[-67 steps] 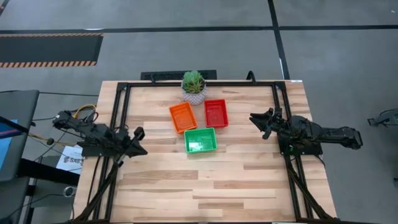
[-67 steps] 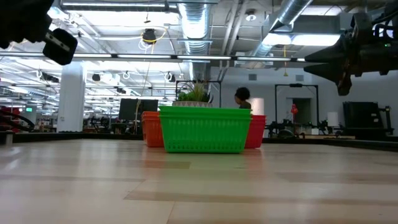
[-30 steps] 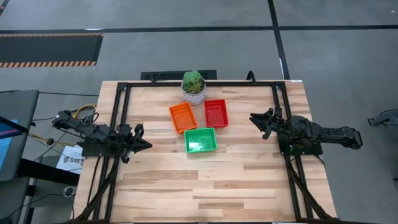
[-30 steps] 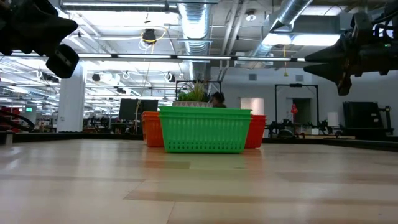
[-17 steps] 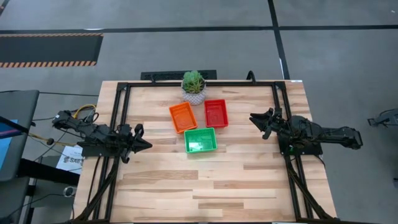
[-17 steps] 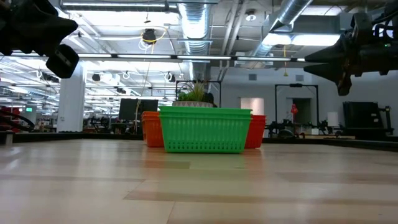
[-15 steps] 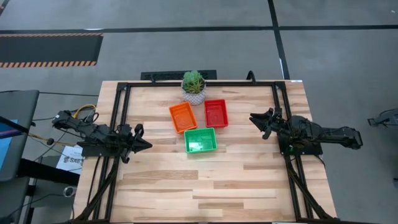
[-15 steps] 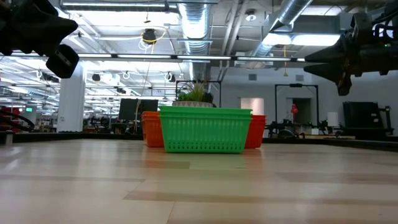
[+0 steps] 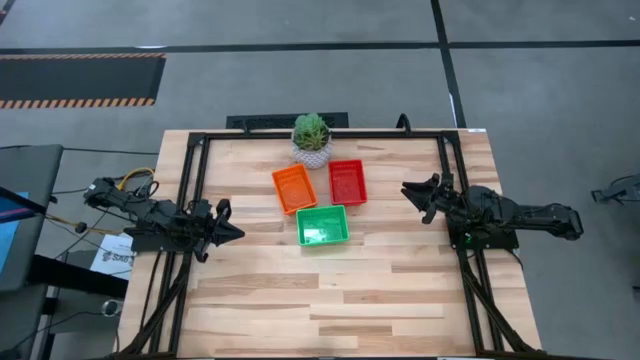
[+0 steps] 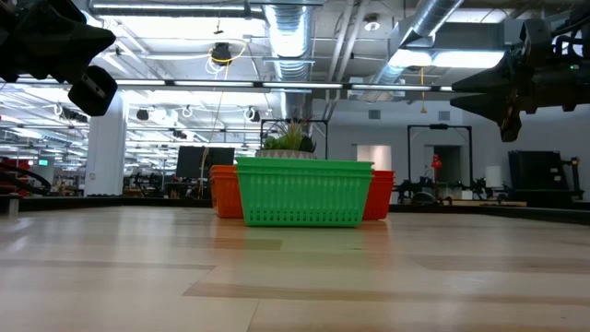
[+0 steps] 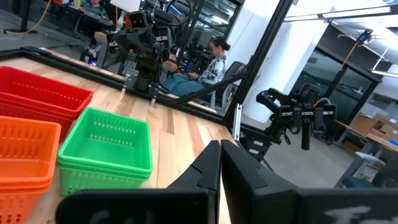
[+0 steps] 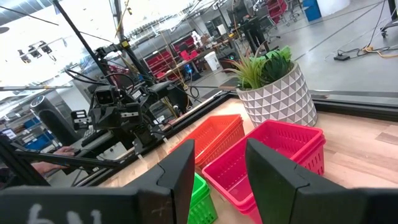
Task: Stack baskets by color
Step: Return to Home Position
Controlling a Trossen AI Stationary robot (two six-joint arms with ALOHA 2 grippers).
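Three stacks of baskets stand on the table's far middle, each on its bottom: orange (image 9: 294,188), red (image 9: 347,182) and green (image 9: 322,225), the green one nearest. My left gripper (image 9: 234,232) hovers shut at the table's left edge, pointing level toward the green stack (image 11: 106,149). At the right edge my right gripper (image 9: 408,190) hangs open and level, with nothing between its fingers, facing the red stack (image 12: 267,155). Both grippers are well clear of the baskets.
A small green plant in a white patterned pot (image 9: 312,140) stands at the far edge, just behind the orange and red stacks. A black frame (image 9: 190,180) runs along the table's left, far and right sides. Bare wood (image 9: 320,300) fills the near half.
My left gripper's fingers were already shut in the earliest frame and have stayed shut since; over the last second both arms and all baskets have kept still.
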